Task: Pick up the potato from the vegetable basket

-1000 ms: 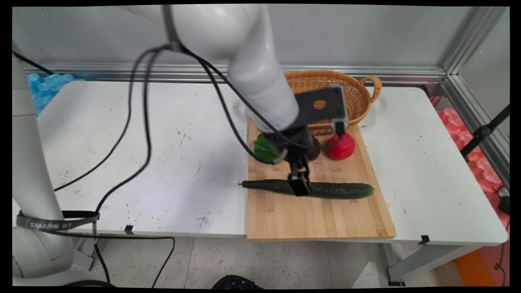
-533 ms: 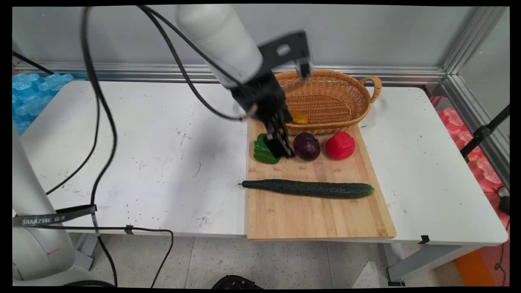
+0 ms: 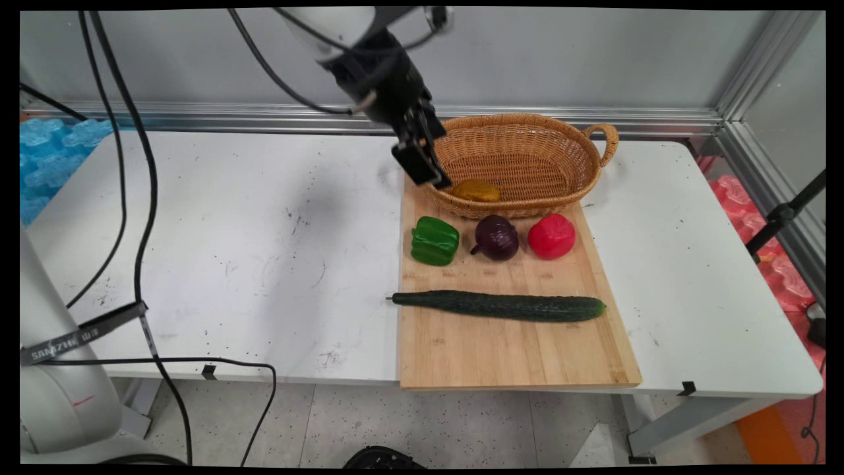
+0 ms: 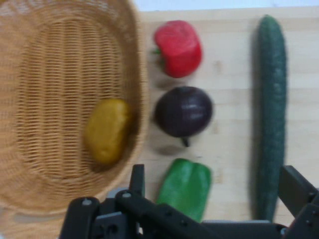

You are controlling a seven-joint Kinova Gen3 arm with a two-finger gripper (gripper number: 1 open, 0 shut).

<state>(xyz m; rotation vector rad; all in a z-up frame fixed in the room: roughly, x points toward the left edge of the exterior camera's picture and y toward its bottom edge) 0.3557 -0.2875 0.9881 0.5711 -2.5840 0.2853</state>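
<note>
Four vegetables on board (image 3: 514, 349), empty spread tool (image 3: 422, 165) at basket (image 3: 527, 142) rim.

A black strap (image 3: 82, 334) reads "SAMZHE".

The basket (image 3: 527, 155) is tan woven wicker, and the potato (image 3: 476, 190) in it is mustard yellow. The board (image 3: 514, 343) is pale wood with lengthwise grain. On it lie a bright green pepper (image 3: 434, 241), a dark purple onion (image 3: 497, 237), a red pepper (image 3: 551, 236) and a dark green cucumber (image 3: 501, 306). The tabletop (image 3: 250, 251) is white with dark scuffs. The gripper (image 3: 422, 165) is black.
</note>
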